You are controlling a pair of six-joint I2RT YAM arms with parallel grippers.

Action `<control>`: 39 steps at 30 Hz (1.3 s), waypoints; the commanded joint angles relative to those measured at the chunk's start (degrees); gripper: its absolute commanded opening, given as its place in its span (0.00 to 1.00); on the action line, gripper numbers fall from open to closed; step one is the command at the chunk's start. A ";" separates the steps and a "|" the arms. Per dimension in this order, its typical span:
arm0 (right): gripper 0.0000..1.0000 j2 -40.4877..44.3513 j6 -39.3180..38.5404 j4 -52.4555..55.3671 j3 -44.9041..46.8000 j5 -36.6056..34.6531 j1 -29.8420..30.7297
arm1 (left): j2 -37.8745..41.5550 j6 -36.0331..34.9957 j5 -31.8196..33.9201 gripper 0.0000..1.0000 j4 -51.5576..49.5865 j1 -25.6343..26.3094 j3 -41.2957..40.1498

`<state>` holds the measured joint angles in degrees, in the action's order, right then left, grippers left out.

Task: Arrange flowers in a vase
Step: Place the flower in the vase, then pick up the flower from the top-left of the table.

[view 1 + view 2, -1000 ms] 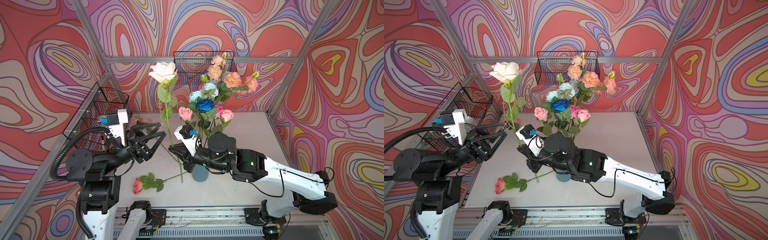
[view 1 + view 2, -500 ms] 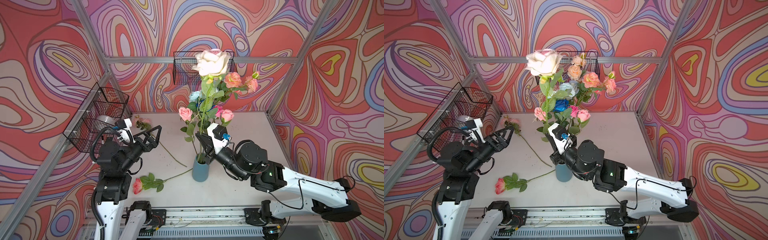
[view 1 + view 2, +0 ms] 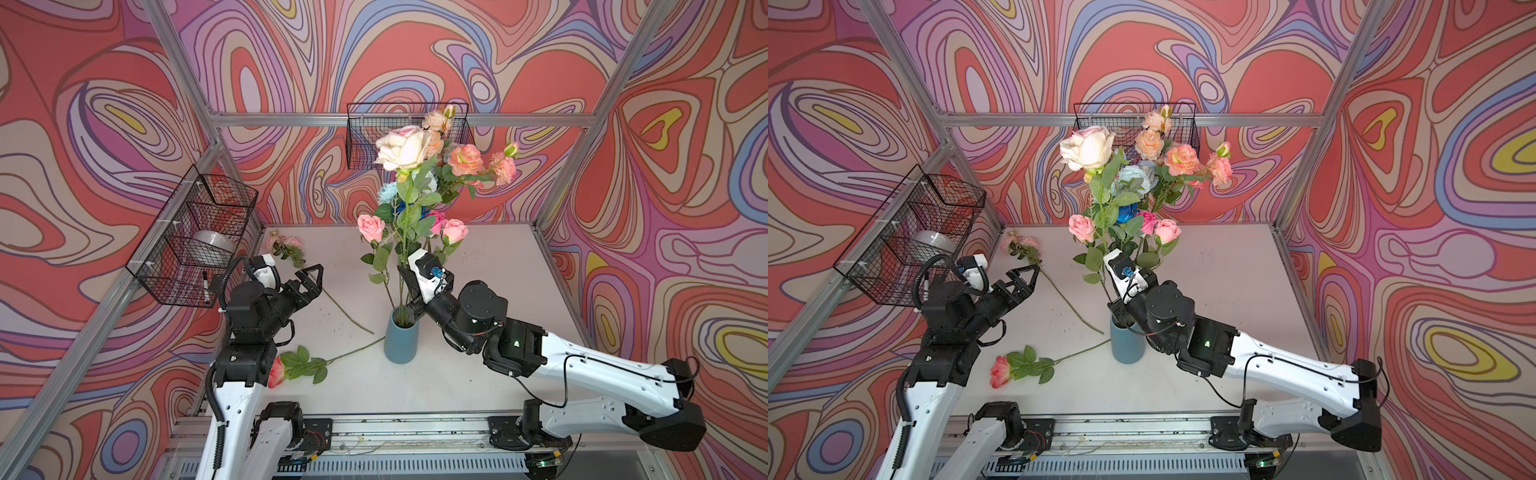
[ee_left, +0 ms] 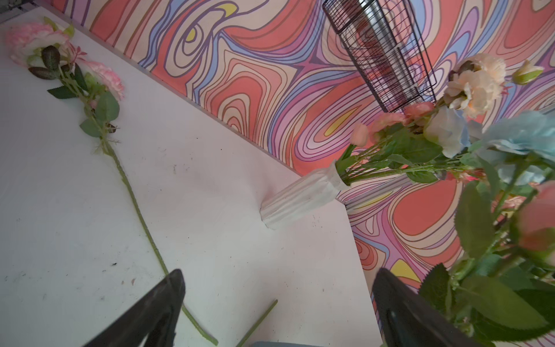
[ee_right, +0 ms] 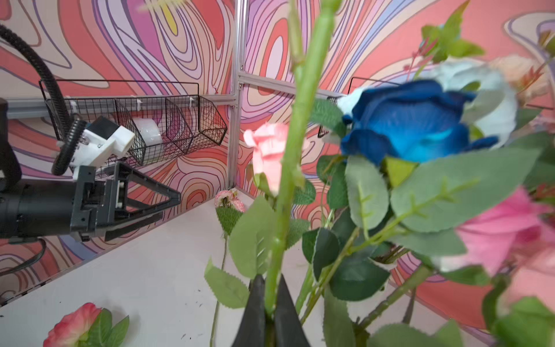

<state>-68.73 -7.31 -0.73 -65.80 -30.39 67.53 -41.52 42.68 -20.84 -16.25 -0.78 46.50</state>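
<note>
Right wrist view: the right gripper [image 5: 270,288] pinches the stem of the white rose [image 3: 401,151]. It stands near upright, bloom topmost, foot at the blue vase [image 3: 401,340] mouth. Left of the vase, the left gripper [image 3: 311,277] gapes wide, empty.

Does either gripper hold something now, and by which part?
The right gripper is shut on the white rose, low on its green stem, just above the blue vase. The left gripper is open and holds nothing.

Left gripper [image 3: 316,280] at nine o'clock, fingers [image 4: 156,306] wide, empty; right gripper [image 5: 270,296] in from four o'clock, fingers [image 5: 255,312] pinching a stem [image 5: 289,144].
</note>
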 commanded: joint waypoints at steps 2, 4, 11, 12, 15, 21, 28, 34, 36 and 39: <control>0.00 0.66 7.93 1.38 5.05 -0.02 -0.03 | -3.16 0.52 2.42 0.99 0.69 -0.01 -1.06; 0.09 1.57 10.85 2.54 7.22 -0.80 -0.03 | -5.62 1.08 2.68 0.98 0.69 -0.43 -1.11; 0.56 7.47 17.22 7.20 10.16 1.08 0.06 | -18.81 2.71 6.34 0.87 2.72 -0.99 1.22; 0.57 8.15 17.92 7.70 10.49 1.27 0.06 | -21.40 3.08 7.29 0.86 2.76 -1.00 1.82; 0.57 10.17 19.97 8.71 11.19 1.81 0.06 | -28.85 4.49 10.17 0.86 5.74 -0.98 2.79; 0.54 12.60 20.85 10.31 10.75 2.74 0.15 | -48.17 5.68 14.40 0.78 8.45 -0.41 11.05; 0.51 16.13 21.26 12.62 10.51 0.64 0.15 | -64.96 2.92 25.13 0.67 -3.17 0.95 26.44; 0.51 18.58 21.90 14.31 10.94 -1.25 0.15 | -73.11 3.28 30.75 0.67 -12.37 0.90 34.63; 0.51 18.97 21.90 14.44 11.03 -1.60 0.19 | -75.03 3.55 30.77 0.66 -13.53 0.73 35.87; 0.51 19.28 21.86 14.53 10.91 -1.84 0.15 | -78.04 3.64 30.77 0.50 -15.69 0.69 38.29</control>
<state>-49.98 14.13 12.43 -55.46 -30.87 67.53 -117.10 46.06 7.38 -25.91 0.01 82.54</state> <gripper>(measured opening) 0.513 0.568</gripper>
